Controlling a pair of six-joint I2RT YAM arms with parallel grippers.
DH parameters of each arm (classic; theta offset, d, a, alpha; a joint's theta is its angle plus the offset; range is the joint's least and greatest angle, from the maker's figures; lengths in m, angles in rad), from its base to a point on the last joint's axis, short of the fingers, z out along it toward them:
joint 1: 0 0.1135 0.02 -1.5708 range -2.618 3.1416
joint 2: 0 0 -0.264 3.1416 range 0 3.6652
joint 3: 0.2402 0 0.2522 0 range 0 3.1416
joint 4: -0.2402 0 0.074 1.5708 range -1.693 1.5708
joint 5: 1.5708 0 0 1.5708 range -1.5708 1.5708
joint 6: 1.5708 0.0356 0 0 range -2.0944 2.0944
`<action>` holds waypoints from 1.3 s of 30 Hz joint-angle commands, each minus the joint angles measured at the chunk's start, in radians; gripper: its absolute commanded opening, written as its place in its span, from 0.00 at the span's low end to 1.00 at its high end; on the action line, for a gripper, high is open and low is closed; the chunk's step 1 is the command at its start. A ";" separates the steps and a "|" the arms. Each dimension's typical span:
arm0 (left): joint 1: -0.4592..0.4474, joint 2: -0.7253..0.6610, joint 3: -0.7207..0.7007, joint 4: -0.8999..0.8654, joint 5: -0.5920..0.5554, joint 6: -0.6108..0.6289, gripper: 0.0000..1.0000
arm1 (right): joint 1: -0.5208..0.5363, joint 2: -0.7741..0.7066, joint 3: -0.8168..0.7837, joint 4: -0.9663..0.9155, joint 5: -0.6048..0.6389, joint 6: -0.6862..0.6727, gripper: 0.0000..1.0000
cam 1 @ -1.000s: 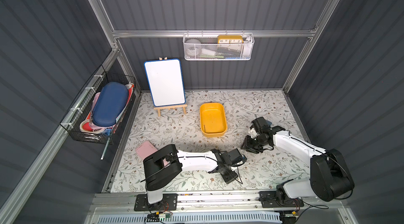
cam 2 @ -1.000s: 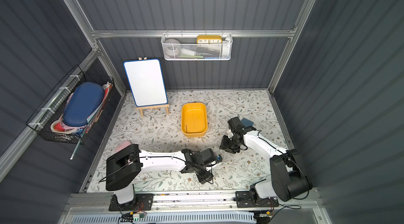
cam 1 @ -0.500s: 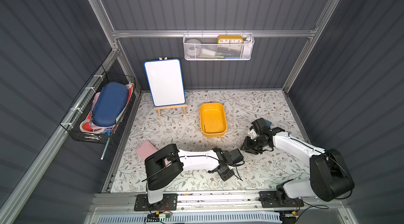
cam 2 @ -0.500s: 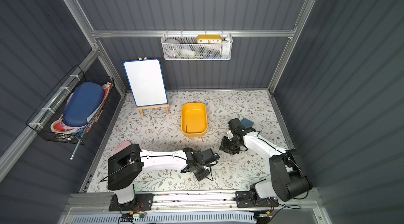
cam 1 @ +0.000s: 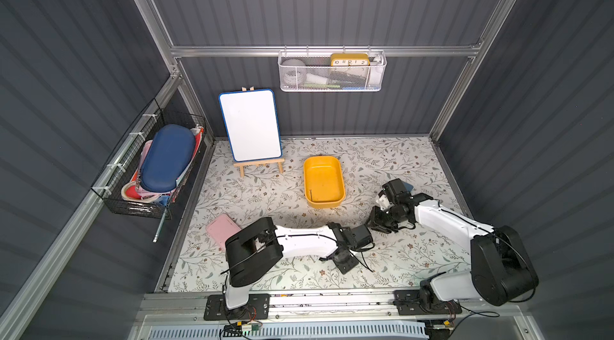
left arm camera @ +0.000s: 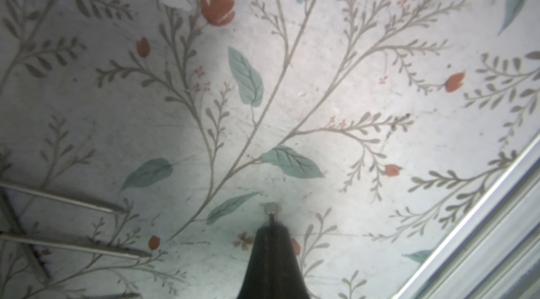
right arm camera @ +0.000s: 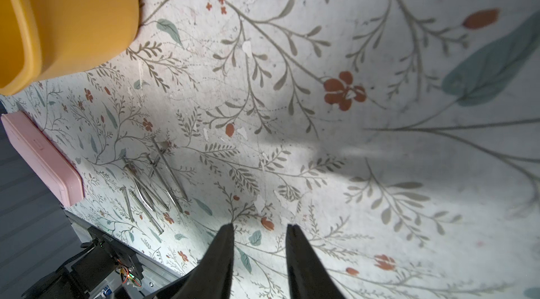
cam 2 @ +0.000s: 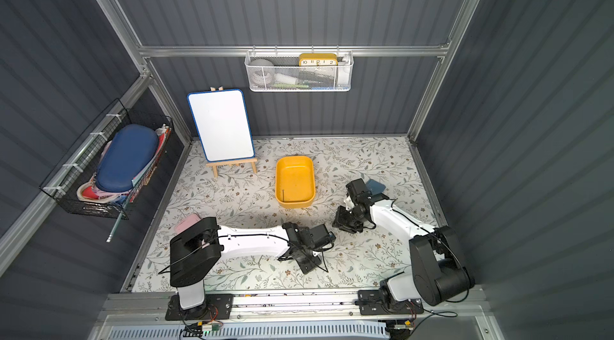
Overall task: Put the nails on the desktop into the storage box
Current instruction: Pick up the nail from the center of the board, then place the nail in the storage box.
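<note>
My left gripper [left arm camera: 271, 226] is pinched tight on one nail [left arm camera: 271, 209], gripping it just behind the head. My right gripper [right arm camera: 260, 229] hangs narrowly parted and empty over the desktop [right arm camera: 380, 166]. So thin a shaft could swivel or slide out on the carry to the storage box [cam 1: 324, 180], or tip against its rim. Only the left wrist view shows this pinch. The right wrist view shows the remaining nails [right arm camera: 155, 177] heaped near the pink case [right arm camera: 41, 160]. The top views resolve neither clearly.
</note>
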 commanded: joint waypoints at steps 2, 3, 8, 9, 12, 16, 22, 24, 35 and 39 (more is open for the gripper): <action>-0.005 0.028 0.089 -0.072 0.060 -0.063 0.00 | -0.023 -0.029 0.002 -0.005 0.002 0.009 0.33; -0.004 0.025 0.140 -0.075 0.062 -0.073 0.00 | -0.032 -0.033 0.001 -0.007 0.002 0.011 0.33; 0.029 -0.004 0.248 -0.126 0.063 -0.119 0.00 | -0.104 -0.064 -0.002 -0.042 0.007 -0.009 0.33; 0.044 -0.014 0.268 -0.137 0.062 -0.128 0.00 | -0.124 -0.069 -0.002 -0.048 0.005 -0.011 0.33; 0.122 -0.046 0.342 -0.179 0.058 -0.165 0.00 | -0.188 -0.084 0.001 -0.064 -0.003 -0.022 0.32; 0.310 -0.067 0.421 -0.178 0.068 -0.203 0.00 | -0.234 -0.079 0.015 -0.077 -0.012 -0.033 0.32; 0.551 -0.037 0.428 -0.029 0.178 -0.240 0.00 | -0.236 -0.052 0.022 -0.072 -0.041 -0.041 0.32; 0.599 -0.018 0.410 0.016 0.196 -0.263 0.00 | -0.236 -0.047 0.019 -0.067 -0.042 -0.043 0.31; 0.672 0.130 0.339 0.105 0.199 -0.328 0.00 | -0.236 -0.029 0.012 -0.058 -0.053 -0.065 0.31; 0.688 0.144 0.249 0.174 0.194 -0.374 0.00 | -0.236 -0.026 0.014 -0.058 -0.055 -0.073 0.31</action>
